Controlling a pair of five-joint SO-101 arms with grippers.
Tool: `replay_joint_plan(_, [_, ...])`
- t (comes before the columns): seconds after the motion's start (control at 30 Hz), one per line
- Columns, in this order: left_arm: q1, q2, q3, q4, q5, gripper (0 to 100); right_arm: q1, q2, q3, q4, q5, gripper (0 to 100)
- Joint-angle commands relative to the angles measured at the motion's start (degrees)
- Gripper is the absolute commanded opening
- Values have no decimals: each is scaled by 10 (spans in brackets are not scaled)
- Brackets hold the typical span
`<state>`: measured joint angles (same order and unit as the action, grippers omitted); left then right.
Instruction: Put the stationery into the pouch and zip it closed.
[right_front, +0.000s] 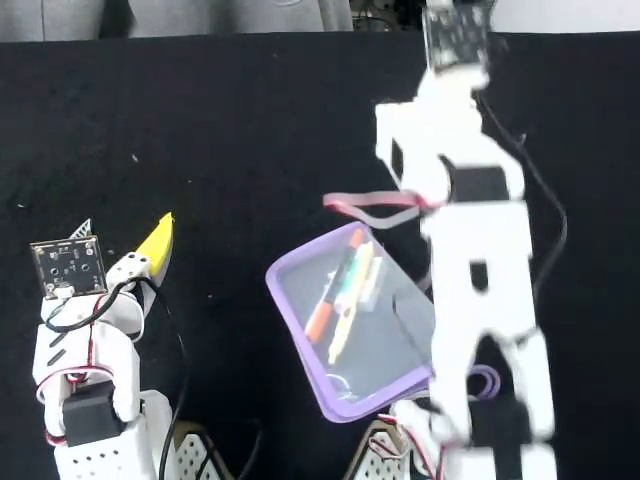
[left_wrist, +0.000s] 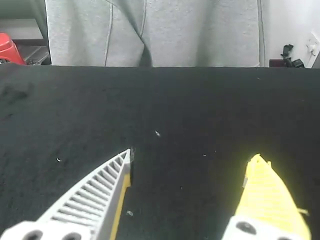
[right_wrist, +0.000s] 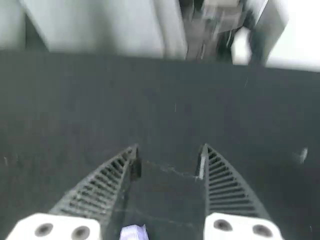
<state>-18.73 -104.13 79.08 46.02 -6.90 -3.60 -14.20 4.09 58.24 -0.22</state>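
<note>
**Left gripper** (left_wrist: 192, 157): fingers spread wide, one grey (left_wrist: 100, 192) and one yellow. The black table (left_wrist: 160, 105) shows between them. In the high view this gripper sits low at the near left of the table, well apart from the pouch.

**Right gripper** (right_wrist: 169, 149): both grey fingers parted to a moderate gap, with table showing between the tips. The right arm (right_front: 470, 260) stretches from the near edge toward the far edge and crosses over the pouch's right side.

**Pouch** (right_front: 288, 318): purple rim, clear face. It lies flat and slanted on the table between the two arm bases, closer to the right one.

**Pens** (right_front: 340, 295): orange, yellow and a darker one, side by side within the pouch, seen through its clear face.

**Zip:** whether open or closed cannot be told.

**Cable** (right_front: 370, 207): pink, loops out from the right arm above the pouch's far corner.
</note>
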Motion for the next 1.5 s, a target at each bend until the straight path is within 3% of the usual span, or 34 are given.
replay_joint_plan(0.0, [-5, -4, -26, 3, 4, 353, 0, 109, -222, 107, -2, 180])
replay_joint_plan(0.27, [0, -4, 2, 3, 4, 353, -3, 260, -691, 408, 86, 180])
replay_joint_plan(0.4, [0, -4, 15, 3, 4, 353, 21, 278, -729, 431, 120, 180])
replay_joint_plan(0.6, [3, -3, 18, 15, 5, 353, 29, 249, -577, 430, 180, 180])
replay_joint_plan(0.8, [93, -3, 15, 97, 0, 353, 31, 154, -387, 430, 267, 180])
replay_joint_plan(0.97, [129, -3, 15, 109, -3, 353, 32, 41, -211, 430, 372, 180])
replay_joint_plan(1.2, [271, -3, 19, 197, -112, 353, 32, -70, 6, 430, 458, 180])
replay_joint_plan(1.47, [378, -2, 21, 244, -161, 353, 33, -82, 132, 429, 496, 180])
